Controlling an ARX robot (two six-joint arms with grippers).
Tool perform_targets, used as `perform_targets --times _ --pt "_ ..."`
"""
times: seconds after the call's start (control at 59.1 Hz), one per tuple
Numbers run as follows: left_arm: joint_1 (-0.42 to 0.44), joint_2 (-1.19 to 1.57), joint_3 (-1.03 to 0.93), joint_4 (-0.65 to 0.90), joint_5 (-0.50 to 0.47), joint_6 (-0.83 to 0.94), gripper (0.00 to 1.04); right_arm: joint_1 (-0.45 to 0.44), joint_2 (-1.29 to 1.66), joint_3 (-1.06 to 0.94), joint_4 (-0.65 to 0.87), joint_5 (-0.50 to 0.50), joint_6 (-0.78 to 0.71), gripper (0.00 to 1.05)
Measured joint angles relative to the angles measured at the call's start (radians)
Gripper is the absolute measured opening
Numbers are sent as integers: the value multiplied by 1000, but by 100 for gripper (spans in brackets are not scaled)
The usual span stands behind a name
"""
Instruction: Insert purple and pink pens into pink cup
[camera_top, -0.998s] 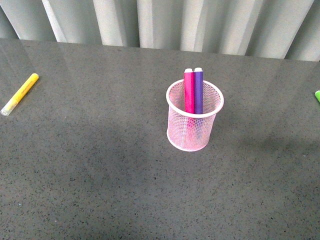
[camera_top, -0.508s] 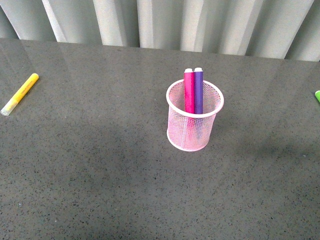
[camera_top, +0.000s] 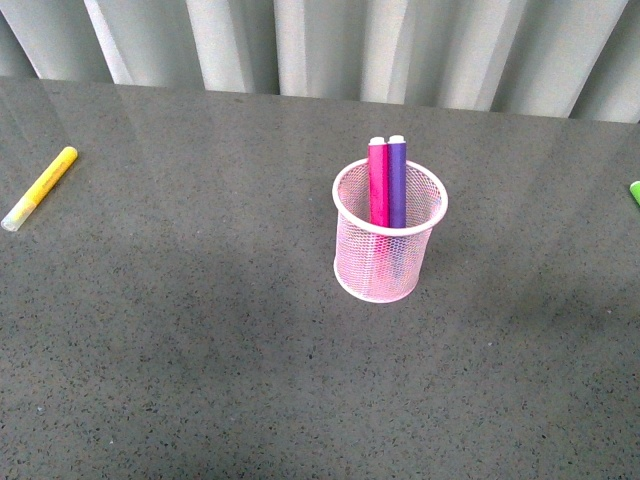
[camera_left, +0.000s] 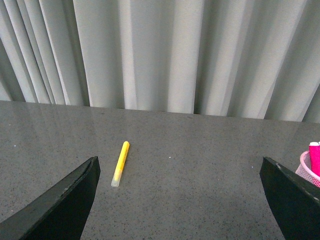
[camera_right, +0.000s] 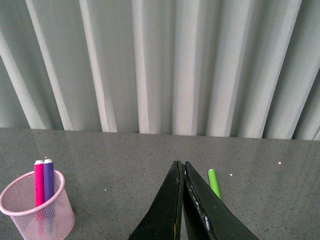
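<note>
Well, both pens are home: the pink pen (camera_top: 378, 185) and the purple pen (camera_top: 397, 183) stand side by side, touching, upright inside the pink cup (camera_top: 389, 262), their tips poking above the rim. The cup sits upright near the middle of the grey surface (camera_top: 200, 350), nothing crowding it. Out on the left lies the yellow marker (camera_top: 39, 187), well apart; a sliver of the green marker (camera_top: 635, 191) peeks in at the right edge, and neither one belongs to this job.

From the wrist views, the left hand (camera_left: 180, 200) has its black fingers spread wide and holds nothing, facing the yellow marker. The right hand (camera_right: 182, 205) has its fingers pressed together, empty too, the cup off to one side and the green marker just beyond it.

By my reading the job looks finished. The sensible play now is to keep both arms clear of the cup so nothing tips it, and leave the spare markers alone.
</note>
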Motion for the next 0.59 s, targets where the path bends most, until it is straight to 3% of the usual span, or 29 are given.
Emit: perform_targets --times 0.085,0.44,0.592 --pt "0 0 0 0 0 0 98 0 -115 0 -151 0 0 3" --pt "0 0 0 0 0 0 98 0 -158 0 -165 1 0 3" --pt "0 0 0 0 0 0 98 0 -158 0 -165 2 0 26"
